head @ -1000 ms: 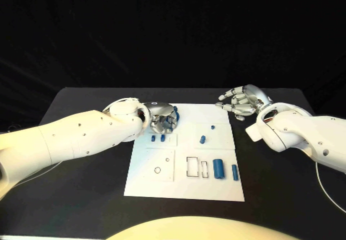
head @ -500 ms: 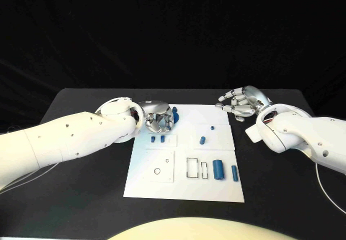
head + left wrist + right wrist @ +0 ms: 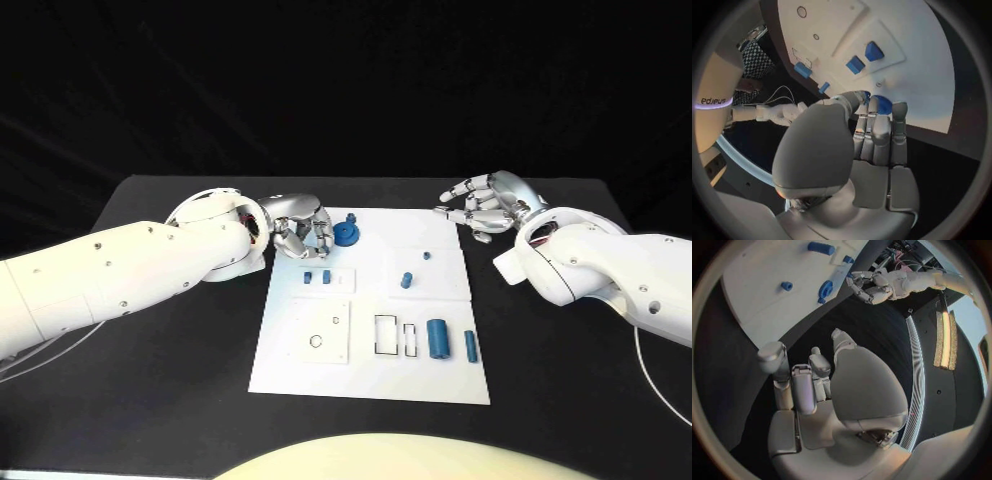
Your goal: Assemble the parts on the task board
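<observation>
Head view: white task board (image 3: 368,380) lies mid-worktop (image 3: 159,400). Left robot hand (image 3: 299,228) sits at the board's far left corner, fingers curled and part open beside a blue part (image 3: 346,233) that stands at that corner; the left wrist view confirms the fingertips (image 3: 879,107) not wrapped on the part. Right robot hand (image 3: 483,205) hovers just beyond the board's far right corner, released, fingers apart, grasping nothing. Further blue parts lie on the board: a pair (image 3: 317,277) near its left edge, one (image 3: 407,280) at centre, two (image 3: 437,336) toward its near right.
</observation>
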Available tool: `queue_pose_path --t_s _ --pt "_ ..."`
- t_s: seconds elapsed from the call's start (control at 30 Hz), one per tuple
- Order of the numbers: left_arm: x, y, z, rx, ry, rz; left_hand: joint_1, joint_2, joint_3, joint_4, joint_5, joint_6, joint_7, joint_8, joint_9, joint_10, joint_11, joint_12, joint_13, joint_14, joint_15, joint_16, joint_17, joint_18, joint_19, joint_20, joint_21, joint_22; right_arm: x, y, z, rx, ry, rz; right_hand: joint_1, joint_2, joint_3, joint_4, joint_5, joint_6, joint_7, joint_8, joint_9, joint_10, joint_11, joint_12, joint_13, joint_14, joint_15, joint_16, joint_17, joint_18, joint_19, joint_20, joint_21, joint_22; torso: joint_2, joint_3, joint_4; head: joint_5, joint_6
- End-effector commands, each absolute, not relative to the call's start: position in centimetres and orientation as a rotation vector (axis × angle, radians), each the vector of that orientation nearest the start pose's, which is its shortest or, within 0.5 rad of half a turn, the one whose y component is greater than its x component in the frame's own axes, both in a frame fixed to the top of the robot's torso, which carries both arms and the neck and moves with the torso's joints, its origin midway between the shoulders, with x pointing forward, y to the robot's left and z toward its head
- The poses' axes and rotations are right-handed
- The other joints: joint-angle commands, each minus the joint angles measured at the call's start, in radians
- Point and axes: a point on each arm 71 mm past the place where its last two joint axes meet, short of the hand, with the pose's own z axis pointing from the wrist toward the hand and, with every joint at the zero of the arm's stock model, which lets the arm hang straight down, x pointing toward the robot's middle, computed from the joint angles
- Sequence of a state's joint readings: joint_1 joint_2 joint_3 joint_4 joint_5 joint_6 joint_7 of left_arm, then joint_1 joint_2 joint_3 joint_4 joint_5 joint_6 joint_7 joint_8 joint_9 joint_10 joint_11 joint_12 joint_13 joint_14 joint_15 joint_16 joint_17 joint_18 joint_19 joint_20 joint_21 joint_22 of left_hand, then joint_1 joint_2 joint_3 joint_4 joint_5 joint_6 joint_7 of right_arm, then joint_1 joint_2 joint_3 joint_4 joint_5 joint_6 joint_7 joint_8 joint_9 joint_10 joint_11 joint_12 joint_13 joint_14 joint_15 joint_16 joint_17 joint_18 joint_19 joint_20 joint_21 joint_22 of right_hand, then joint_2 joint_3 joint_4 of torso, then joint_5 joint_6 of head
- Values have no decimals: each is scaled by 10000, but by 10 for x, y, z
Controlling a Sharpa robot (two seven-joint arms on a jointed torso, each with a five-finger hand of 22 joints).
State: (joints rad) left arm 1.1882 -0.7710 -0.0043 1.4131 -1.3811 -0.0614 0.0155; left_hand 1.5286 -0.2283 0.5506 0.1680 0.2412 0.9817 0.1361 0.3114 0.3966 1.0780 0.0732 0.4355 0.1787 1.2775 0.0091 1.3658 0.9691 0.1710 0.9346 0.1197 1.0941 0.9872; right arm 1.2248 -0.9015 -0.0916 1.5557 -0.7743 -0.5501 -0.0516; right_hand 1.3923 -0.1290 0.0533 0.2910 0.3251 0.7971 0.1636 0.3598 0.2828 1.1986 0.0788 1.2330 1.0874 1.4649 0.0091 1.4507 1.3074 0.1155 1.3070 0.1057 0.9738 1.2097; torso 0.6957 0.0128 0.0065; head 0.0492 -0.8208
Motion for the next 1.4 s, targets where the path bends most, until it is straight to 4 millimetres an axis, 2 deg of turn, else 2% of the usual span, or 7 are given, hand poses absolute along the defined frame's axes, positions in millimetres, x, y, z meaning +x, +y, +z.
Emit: queue_pose_path --t_s 0.03,0.2,0.37,0.5,1.4 --pt "499 186 -202 2670 19039 -7246 -77 -5 -39 -30 -23 88 16 -51 20 109 -10 -63 1 -11 24 1 -48 -61 -55 1 -5 -26 483 -238 -187 5919 16123 8559 -73 10 45 -3 68 66 -9 10 -12 -32 -3 -56 -20 445 -60 -50 149 60 -64 23 -54 -19 7 5 -13 42 10" --pt "501 189 -205 2887 19066 -6942 -79 -9 -41 -33 -24 90 14 -55 22 113 -12 -72 1 -23 24 -7 -68 -59 -64 1 -11 -32 483 -238 -187 5925 16104 8555 -73 10 45 -3 68 66 -9 10 -12 -32 -3 -56 -20 445 -60 -50 149 60 -64 23 -54 -19 13 -11 -28 47 10" --pt "504 189 -206 2902 19044 -6837 -64 4 -29 -48 -21 107 8 -61 28 140 -19 -90 3 -13 19 0 -47 -64 -42 1 6 -7 483 -238 -187 5925 16099 8558 -73 10 45 -3 68 66 -9 10 -12 -32 -3 -56 -20 445 -60 -50 149 60 -64 23 -54 -19 4 8 -29 64 -4" --pt "505 190 -207 2891 19078 -6755 -56 7 -26 -57 -22 114 6 -63 31 150 -21 -98 3 -9 17 2 -39 -65 -35 0 12 0 483 -237 -187 5920 16106 8568 -71 1 49 -6 71 64 -9 9 -13 -41 -4 -66 -32 445 -61 -54 147 61 -64 22 -61 -21 9 -1 -34 65 -22" --pt "505 181 -217 3050 19514 -6804 -46 10 -28 -85 -36 153 3 -74 47 205 -29 -134 11 -25 9 -9 -75 -57 -63 -3 -5 -17 483 -237 -187 5919 16121 8577 -71 1 49 -6 71 64 -9 9 -13 -41 -4 -66 -32 445 -61 -54 147 61 -64 22 -61 -21 4 -3 -27 42 -41"
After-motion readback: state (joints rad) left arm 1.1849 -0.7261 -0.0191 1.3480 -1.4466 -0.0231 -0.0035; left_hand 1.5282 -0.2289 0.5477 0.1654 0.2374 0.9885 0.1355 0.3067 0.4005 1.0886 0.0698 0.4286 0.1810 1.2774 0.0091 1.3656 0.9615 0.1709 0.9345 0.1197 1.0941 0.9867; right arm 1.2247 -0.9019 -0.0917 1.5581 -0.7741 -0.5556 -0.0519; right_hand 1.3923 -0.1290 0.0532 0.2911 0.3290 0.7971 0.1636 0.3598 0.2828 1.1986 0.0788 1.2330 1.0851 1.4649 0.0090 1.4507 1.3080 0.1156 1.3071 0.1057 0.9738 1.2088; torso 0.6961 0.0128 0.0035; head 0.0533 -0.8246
